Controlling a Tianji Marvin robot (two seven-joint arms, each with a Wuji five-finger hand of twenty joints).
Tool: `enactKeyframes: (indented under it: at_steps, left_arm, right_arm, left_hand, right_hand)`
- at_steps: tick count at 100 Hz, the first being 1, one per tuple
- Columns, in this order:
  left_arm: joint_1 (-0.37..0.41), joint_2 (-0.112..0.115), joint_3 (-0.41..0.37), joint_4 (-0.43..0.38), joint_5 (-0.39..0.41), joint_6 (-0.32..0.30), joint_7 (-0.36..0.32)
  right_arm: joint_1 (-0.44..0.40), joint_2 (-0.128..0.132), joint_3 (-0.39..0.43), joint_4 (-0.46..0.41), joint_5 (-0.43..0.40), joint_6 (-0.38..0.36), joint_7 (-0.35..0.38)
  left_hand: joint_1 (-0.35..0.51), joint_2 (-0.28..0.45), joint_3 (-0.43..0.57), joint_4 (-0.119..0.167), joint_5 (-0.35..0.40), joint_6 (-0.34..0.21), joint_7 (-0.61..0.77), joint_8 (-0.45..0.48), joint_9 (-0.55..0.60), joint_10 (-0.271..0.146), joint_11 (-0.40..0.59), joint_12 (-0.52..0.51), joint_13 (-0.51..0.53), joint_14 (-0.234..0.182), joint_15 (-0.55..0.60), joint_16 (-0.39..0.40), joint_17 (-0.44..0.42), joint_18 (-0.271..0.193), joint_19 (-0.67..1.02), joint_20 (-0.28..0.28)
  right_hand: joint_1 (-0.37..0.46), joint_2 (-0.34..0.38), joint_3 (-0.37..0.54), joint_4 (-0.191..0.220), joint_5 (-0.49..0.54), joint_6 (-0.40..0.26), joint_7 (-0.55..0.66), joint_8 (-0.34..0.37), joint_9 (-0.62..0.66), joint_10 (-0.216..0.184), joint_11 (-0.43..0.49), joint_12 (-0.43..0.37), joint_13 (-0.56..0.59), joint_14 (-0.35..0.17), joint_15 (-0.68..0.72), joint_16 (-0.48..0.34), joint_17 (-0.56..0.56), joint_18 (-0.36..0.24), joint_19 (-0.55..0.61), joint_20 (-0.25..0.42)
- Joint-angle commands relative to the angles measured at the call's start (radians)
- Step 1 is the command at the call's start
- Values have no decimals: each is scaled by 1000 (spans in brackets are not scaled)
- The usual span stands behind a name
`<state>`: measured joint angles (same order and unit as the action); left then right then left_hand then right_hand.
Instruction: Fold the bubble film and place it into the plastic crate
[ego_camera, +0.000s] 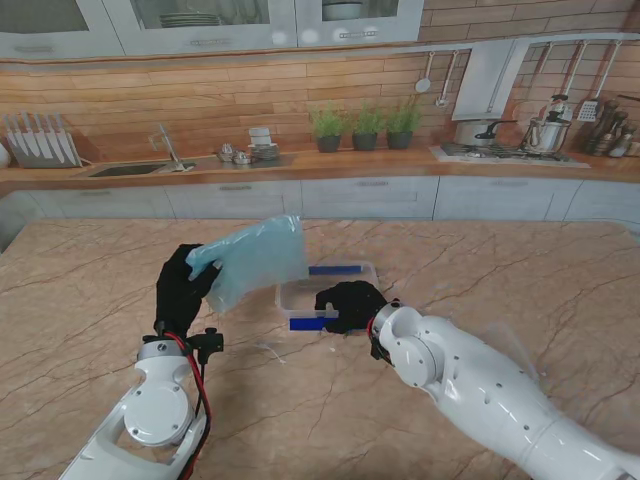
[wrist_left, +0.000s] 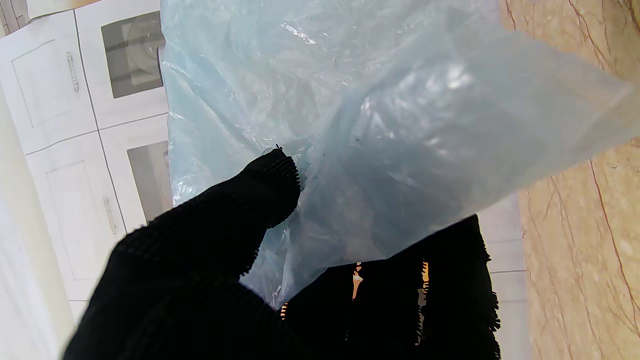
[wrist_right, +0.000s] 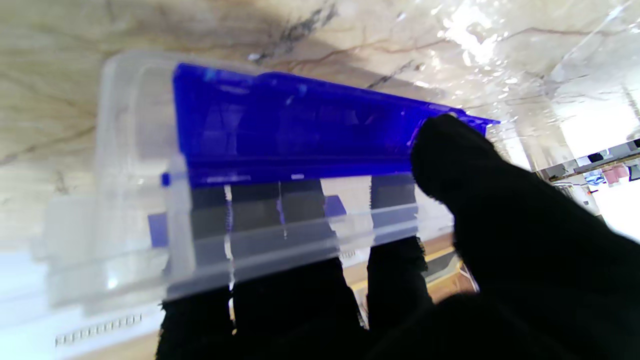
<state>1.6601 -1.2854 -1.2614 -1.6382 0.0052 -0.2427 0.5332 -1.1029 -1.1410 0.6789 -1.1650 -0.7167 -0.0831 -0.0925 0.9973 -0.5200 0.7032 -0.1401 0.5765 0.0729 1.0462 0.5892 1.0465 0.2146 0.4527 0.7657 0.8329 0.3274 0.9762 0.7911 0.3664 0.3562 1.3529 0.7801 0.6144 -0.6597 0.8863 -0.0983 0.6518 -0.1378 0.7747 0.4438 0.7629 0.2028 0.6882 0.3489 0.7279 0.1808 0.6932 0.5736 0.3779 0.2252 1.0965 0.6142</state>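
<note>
From the stand, the bubble film (ego_camera: 255, 258) is held aloft by the left hand (ego_camera: 183, 290), just left of the plastic crate (ego_camera: 300, 297) on the marble table (ego_camera: 80, 300). The crate's near edge is gripped by the right hand (ego_camera: 350, 305).

At the left wrist, the film (wrist_left: 380, 125) is pinched between thumb (wrist_left: 260, 195) and fingers (wrist_left: 425, 295).

At the right wrist, the crate's clear wall (wrist_right: 135, 165) and blue latch (wrist_right: 300, 125) are clasped by thumb (wrist_right: 450, 155) and fingers (wrist_right: 390, 280).
</note>
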Motion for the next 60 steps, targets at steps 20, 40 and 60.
enactKeyframes:
  at_steps: [20,40,60]
  left_arm:
    - [-5,-11,8,11,22,11,22]
    - [-8,-9,16,15,38,11,22]
    - [-17,-8,38,23,88,11,36]
  right_arm:
    - [-109,19,117,-109,-74,-14,-70]
    - [-241,37,287,-249,-128,-4,-71]
    - [-414,46,485,-368,-240,-3,-172]
  left_hand:
    - [12,7,-30,34,-30,-61,14,21,-11,-56,-13,19,-92,-28,-111,-46,-90,-31,-76,-30]
    - [9,9,-34,33,-33,-63,18,18,-9,-60,-16,24,-183,-32,-240,-130,-141,-41,-145,-87]
    - [1,9,-36,30,-32,-72,20,11,-3,-68,-12,9,-248,-56,-325,-197,-188,-56,-207,-145]
  right_hand:
    - [-124,13,-27,50,-112,34,-115,80,-153,23,-46,-6,-110,-6,-47,-30,-73,8,-40,5]
    - [-120,30,-56,54,-105,40,-127,77,-170,30,-59,-13,-128,0,-68,-38,-92,5,-61,7]
    - [-111,37,-70,58,-91,41,-134,77,-163,25,-63,-16,-124,1,-73,-40,-91,3,-66,11]
